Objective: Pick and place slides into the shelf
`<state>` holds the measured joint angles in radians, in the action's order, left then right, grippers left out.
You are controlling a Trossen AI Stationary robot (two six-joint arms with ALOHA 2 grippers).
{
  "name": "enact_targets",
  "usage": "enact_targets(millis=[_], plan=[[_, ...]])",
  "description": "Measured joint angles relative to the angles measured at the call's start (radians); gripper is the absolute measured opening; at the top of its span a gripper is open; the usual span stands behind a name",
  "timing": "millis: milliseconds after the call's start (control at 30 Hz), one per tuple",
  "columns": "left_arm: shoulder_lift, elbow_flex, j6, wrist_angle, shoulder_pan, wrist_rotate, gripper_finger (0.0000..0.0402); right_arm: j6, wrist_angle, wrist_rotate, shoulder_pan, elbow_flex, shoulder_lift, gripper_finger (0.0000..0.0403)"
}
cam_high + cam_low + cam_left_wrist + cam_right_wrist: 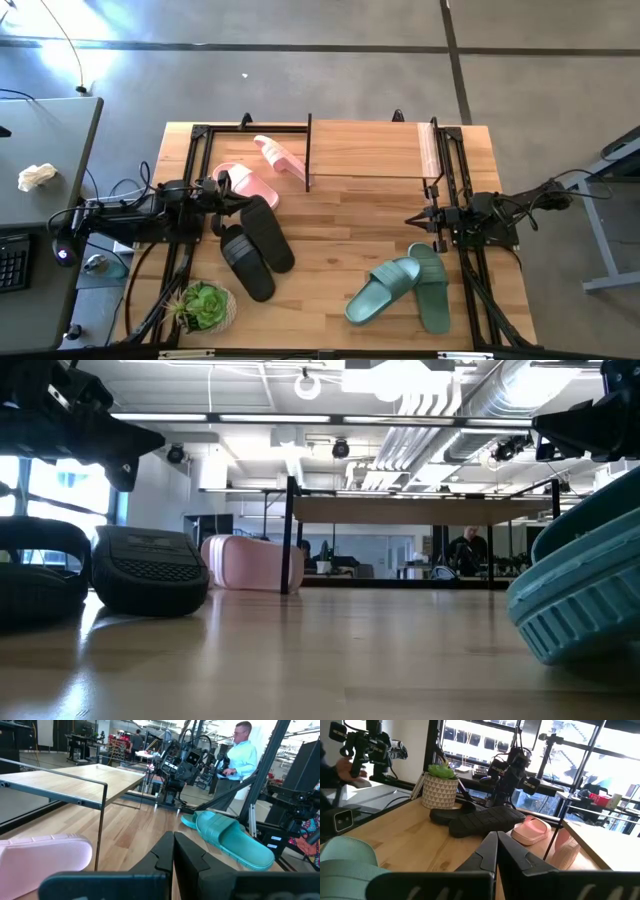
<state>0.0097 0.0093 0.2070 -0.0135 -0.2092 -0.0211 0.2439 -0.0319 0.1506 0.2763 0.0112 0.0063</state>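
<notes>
Two black ribbed slides (262, 240) lie side by side on the table's left half, one pink slide (248, 185) just beyond them. A second pink slide (280, 156) lies on its side by the left legs of the shelf (370, 150), which stands at the table's far edge. The two sage-green slides (400, 285) lie at the near right, one overlapping the other. My left gripper (232, 200) hovers shut above the pink and black slides (174, 851). My right gripper (412, 219) hangs shut over bare wood beyond the green pair (497, 851).
A potted plant (205, 305) stands at the table's near left corner. Black frame rails (190, 200) run along both side edges. Bare wood lies mid-table in front of the shelf. A person (240, 755) stands beyond the right side; a hand (345, 767) shows beyond the left.
</notes>
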Motion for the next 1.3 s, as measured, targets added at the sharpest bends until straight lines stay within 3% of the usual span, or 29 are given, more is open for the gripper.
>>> enact_targets(millis=[467,633,900,1067,1300], plan=[[0.0,0.0,0.0,-0.008,0.0,0.0,0.0001,0.02,-0.003,0.002,0.0,0.0,0.0,0.0],[0.0,0.0,0.002,-0.008,0.0,0.0,0.0001,-0.1,-0.074,0.004,0.0,0.0,0.0,0.0],[0.0,0.0,0.104,-0.012,0.0,0.0,0.0001,-0.361,-0.327,0.006,0.0,0.0,0.0,0.0],[0.0,0.0,0.109,-0.015,0.0,-0.025,0.0001,-0.472,-0.501,0.073,0.0,0.0,0.0,0.0],[0.0,0.0,0.111,-0.015,0.0,-0.075,0.0001,-0.464,-0.478,-0.108,0.0,0.084,0.03,0.0]])
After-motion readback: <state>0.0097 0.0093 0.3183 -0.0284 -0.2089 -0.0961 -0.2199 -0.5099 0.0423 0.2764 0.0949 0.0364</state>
